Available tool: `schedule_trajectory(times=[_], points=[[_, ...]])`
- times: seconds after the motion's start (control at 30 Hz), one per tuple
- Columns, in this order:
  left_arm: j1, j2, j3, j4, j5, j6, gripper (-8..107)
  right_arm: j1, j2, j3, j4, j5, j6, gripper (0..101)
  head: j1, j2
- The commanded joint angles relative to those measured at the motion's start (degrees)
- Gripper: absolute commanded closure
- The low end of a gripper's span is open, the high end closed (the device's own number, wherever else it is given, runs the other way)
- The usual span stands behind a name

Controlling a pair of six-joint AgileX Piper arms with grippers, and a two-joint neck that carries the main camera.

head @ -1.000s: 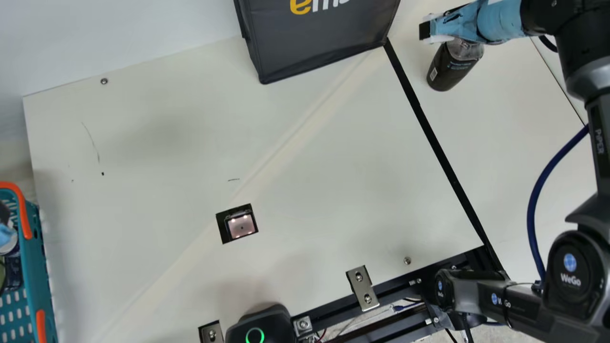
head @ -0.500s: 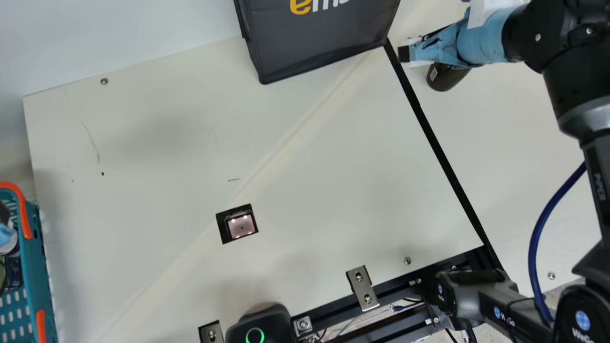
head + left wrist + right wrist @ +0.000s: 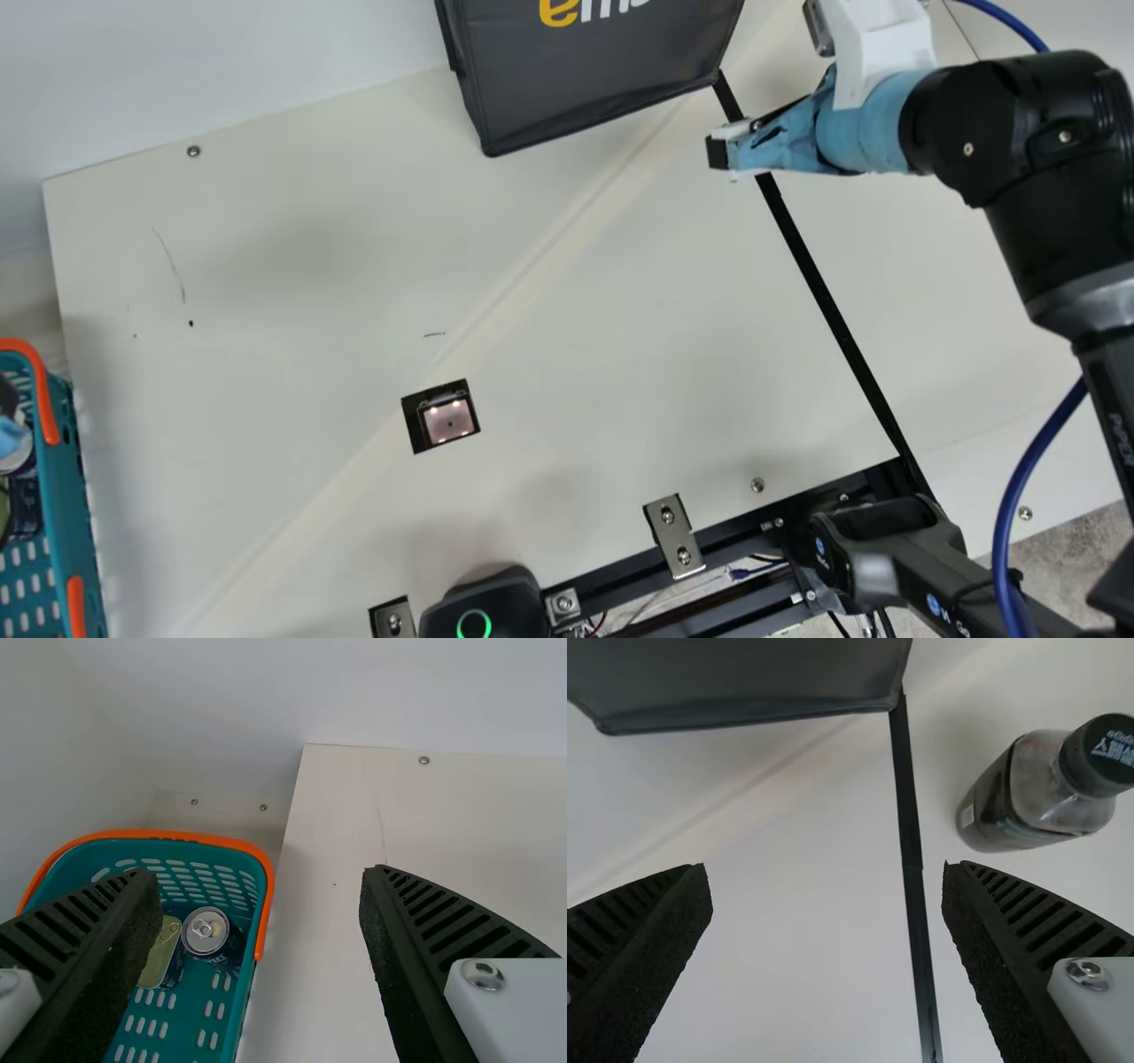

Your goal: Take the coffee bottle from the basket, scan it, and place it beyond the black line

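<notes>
Standing upright beyond the black line (image 3: 833,310), on the side away from the scanner (image 3: 448,421), the coffee bottle (image 3: 1010,802) is shown in the right wrist view, apart from the dark bag (image 3: 594,89). In the main view, the right gripper (image 3: 719,152) is held above the table (image 3: 292,266) near the line's bag end, between one and two o'clock from the scanner. Its jaws are spread apart, with the bottle left outside them.

At nine o'clock from the scanner, what appears to be the left gripper (image 3: 11,434) is partly caught at the edge, over the teal basket (image 3: 66,496); in the left wrist view, its jaws are parted too. A can (image 3: 205,930) and a flat tin (image 3: 158,964) are held in the basket. The bag is set at one o'clock from the scanner, and a green-ringed device (image 3: 496,602) is placed at six.
</notes>
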Motion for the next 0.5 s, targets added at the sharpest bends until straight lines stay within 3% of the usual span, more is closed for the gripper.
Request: schedule_trajectory(times=[0.0,0.47], points=[[0.00,0.00,0.00,0.00,0.00,0.00,9,0.95,-1.01,0.92,-0.42,-0.06,0.76,10,-1.48,-0.05],[0.00,0.00,0.00,0.00,0.00,0.00,9,7.18,-8.21,6.11,-3.77,1.05,7.50,10,-1.48,-0.05]])
